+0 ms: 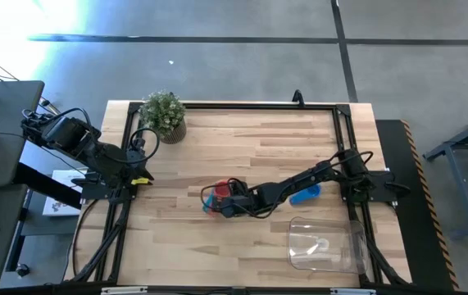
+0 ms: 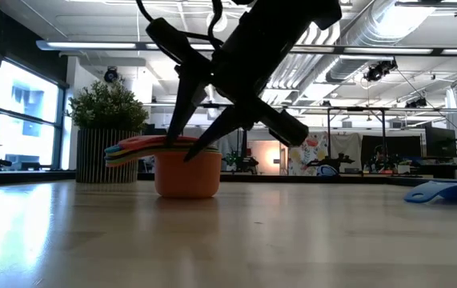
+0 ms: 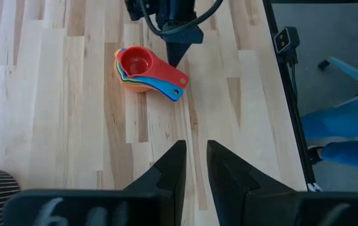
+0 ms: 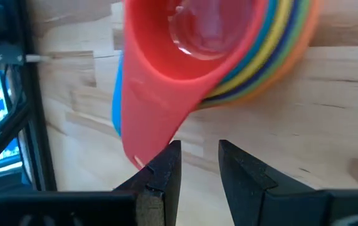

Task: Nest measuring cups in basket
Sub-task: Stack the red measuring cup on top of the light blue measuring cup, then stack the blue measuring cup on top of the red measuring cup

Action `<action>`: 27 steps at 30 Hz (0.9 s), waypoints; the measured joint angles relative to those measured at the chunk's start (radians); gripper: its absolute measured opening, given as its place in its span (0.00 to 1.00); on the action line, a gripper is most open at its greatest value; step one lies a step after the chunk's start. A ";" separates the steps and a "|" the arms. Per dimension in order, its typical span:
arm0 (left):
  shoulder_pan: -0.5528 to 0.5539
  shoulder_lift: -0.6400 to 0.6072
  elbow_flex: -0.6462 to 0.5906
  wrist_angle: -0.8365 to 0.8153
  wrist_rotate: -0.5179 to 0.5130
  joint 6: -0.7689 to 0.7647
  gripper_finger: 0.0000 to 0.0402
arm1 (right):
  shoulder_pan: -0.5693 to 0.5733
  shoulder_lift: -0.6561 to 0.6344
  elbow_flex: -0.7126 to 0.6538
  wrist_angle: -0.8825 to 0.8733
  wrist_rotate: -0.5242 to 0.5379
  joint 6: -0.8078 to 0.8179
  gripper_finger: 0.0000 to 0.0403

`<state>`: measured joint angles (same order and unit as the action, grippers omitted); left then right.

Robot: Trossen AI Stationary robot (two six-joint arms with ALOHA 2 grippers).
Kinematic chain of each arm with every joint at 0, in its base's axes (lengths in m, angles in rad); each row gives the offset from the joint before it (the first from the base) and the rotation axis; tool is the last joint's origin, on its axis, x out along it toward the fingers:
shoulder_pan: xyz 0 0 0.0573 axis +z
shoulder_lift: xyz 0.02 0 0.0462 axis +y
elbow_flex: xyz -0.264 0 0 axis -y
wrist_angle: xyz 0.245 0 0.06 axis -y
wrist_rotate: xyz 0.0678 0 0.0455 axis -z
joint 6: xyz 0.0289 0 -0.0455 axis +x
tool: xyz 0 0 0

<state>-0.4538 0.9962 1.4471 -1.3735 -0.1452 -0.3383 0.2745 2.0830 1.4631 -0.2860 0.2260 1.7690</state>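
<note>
Presently the right gripper (image 1: 217,205) sits at mid-table, reaching in from the right side, just beside the stack of nested measuring cups (image 1: 211,197). In the right wrist view its two fingers (image 4: 160,169) stand a narrow gap apart with nothing between them; the tip of the red cup's handle (image 4: 142,135) lies right against one finger, and whether it touches cannot be told. The low view shows the fingers angled down over the stack's handles, tips close to the rim of the orange cup (image 2: 186,172) at the bottom.

The stack stands upright on the table (image 1: 242,147), red cup (image 3: 136,63) innermost, with yellow, green and blue rims showing beneath it and the handles fanned to one side.

A separate blue cup (image 1: 306,194) lies on the table under the right arm, well apart from the stack. The clear basket (image 1: 325,244) rests near the table's front right corner, apart from the cups; what shows through its wall cannot be made out.

The left gripper (image 3: 194,166) waits at the left edge of the table, fingers slightly apart, holding nothing. A potted plant (image 1: 165,115) stands at the back left.
</note>
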 joint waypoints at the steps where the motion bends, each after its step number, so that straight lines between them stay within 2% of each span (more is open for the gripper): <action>1: 0.000 0.000 0.000 0.000 0.000 0.000 0.13 | -0.001 0.000 0.000 0.009 0.000 -0.013 0.24; 22: 0.001 0.000 0.000 0.000 0.000 0.018 0.13 | -0.032 0.000 0.000 0.037 -0.048 -0.050 0.24; 27: 0.001 0.000 0.000 0.000 0.000 0.018 0.13 | -0.024 0.000 0.012 0.037 -0.095 -0.076 0.24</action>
<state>-0.4530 0.9962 1.4467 -1.3735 -0.1455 -0.3202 0.2504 2.0830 1.4747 -0.2490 0.1307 1.6927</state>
